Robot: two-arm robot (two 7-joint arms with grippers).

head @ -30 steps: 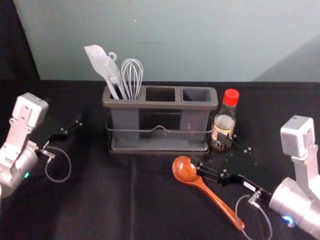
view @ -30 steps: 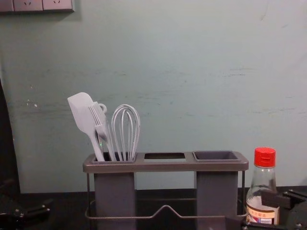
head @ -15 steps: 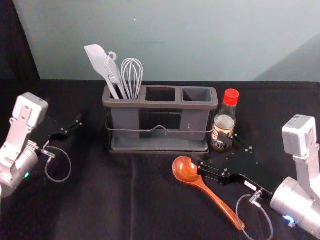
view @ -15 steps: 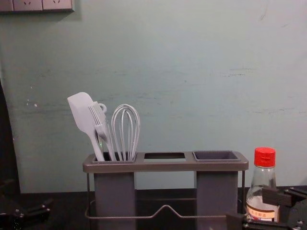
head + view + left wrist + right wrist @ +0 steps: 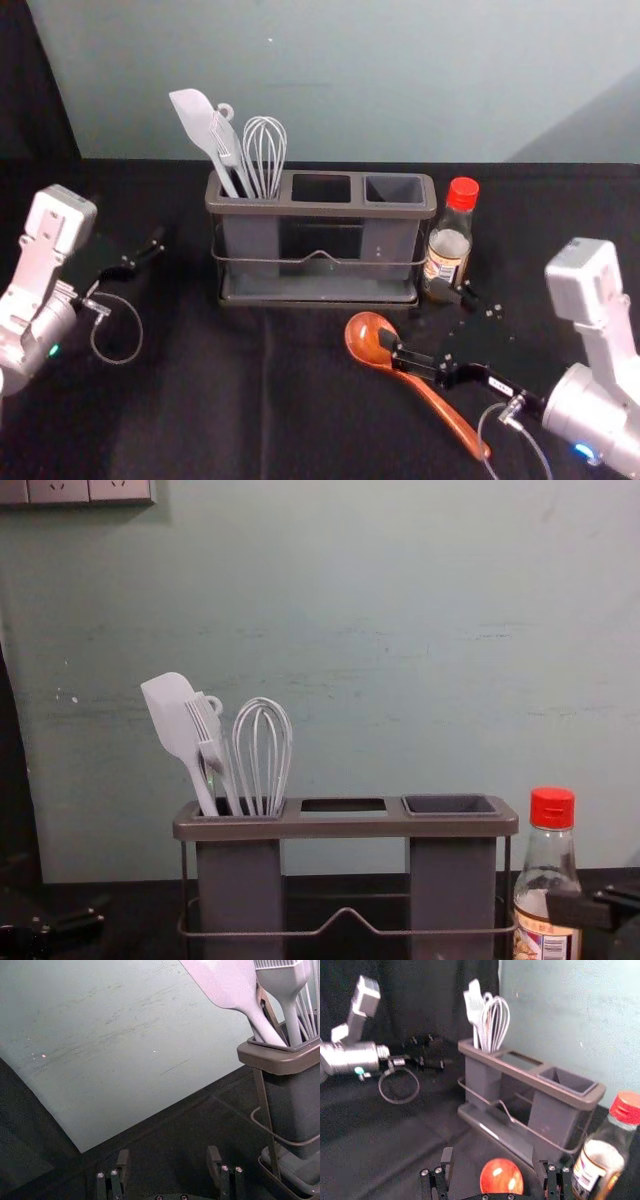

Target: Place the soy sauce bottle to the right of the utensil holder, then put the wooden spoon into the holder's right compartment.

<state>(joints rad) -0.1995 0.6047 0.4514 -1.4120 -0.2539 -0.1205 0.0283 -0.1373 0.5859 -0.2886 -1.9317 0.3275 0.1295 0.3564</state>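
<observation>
Right gripper point(image 5: 425, 316) backed off slightly from clear-glass, red-capped soy sauce bottle point(image 5: 449, 242), upright just right of grey plastic utensil holder point(image 5: 320, 211). Jaws wide, nothing held. Risk: near finger clips bottle during turn, tips it; other finger shoves glossy reddish-brown wooden spoon point(image 5: 368, 338). Bottle label pale, patterned. Left gripper point(image 5: 168, 1157) idle left of holder.

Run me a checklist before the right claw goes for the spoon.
1. Bottle upright at the right of the holder: ok.
2. Right compartment free for the spoon: ok, nothing stands in it.
3. Right claw open: ok, its fingers are spread, with the bottle outside them.
4. Right claw not touching the bottle: cannot tell; one finger is very near its lower part.
5. Spoon gripped: not ok, it lies on the table.
6. Left claw out of the way: ok, open, off to the left of the holder.
</observation>
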